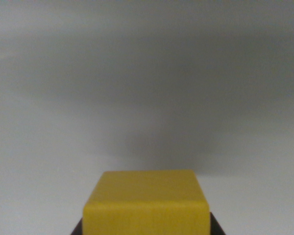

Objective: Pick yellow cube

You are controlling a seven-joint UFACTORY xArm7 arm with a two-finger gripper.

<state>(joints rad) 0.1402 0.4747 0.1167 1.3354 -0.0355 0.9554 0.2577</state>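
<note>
Yellow cube (146, 203) sits at bottom centre of the wrist view, close to the lens, with dark slivers flanking its lower corners, probably gripper parts. The claw is clenched on it. Behind it lies a plain grey surface (147, 73) w/ a broad soft shadow. Risk, as a judgement: if the grip is shallow or off-centre, the smooth-faced block could slip or twist out on lift.

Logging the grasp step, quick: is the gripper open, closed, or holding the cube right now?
Gripper: holding the cube. Dark edges show beside the yellow cube at the bottom of the wrist view.
</note>
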